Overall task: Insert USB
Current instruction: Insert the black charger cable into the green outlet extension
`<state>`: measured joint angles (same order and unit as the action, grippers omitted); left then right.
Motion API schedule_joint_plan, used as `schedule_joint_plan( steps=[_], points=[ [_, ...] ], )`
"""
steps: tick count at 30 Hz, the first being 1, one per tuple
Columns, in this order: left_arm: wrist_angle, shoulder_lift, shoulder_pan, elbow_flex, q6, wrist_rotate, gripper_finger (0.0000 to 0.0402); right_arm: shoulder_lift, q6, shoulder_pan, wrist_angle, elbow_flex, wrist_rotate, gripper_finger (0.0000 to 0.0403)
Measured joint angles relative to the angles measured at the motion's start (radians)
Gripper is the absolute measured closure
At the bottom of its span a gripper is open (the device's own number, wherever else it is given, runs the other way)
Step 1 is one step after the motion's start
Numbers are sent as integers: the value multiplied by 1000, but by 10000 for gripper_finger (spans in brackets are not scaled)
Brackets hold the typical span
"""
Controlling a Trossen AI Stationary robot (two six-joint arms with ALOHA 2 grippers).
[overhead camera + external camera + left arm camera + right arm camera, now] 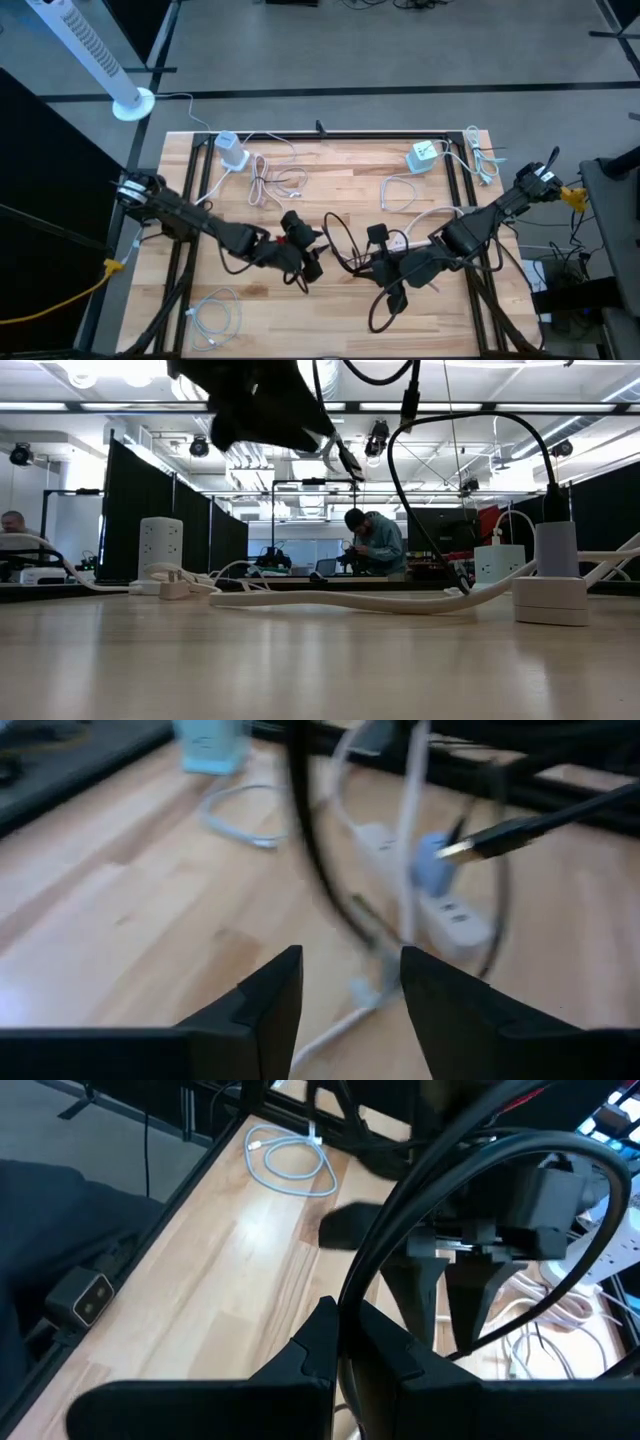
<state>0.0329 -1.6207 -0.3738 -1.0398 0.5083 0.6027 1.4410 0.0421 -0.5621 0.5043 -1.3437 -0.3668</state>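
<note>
Wooden table [340,165]: cable coils [215,318], chargers [232,150].

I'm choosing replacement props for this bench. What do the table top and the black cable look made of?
Table top: looks like wood, pale butcher-block planks with visible grain and seams, matte finish.

Black cable, pinched in the right gripper: likely rubber or plastic sheathing, smooth with a slight sheen, and it bends in a loose loop.
</note>
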Motion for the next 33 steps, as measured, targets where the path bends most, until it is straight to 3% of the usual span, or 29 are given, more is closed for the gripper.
schedule_joint_plan(
  steps=[5,17,28,33],
  points=[
    [-210,0,32,70,-54,-126,251,0,-8,0,14,7,0,398],
    [-435,-1,56,175,-83,-151,241,0,28,-7,-46,8,2,398],
    [-479,-1,55,192,-127,-169,235,0,94,-7,-68,-39,-2,398],
    [-479,-1,52,192,-130,-168,255,-1,102,-7,-35,-62,-81,398]
  ],
)
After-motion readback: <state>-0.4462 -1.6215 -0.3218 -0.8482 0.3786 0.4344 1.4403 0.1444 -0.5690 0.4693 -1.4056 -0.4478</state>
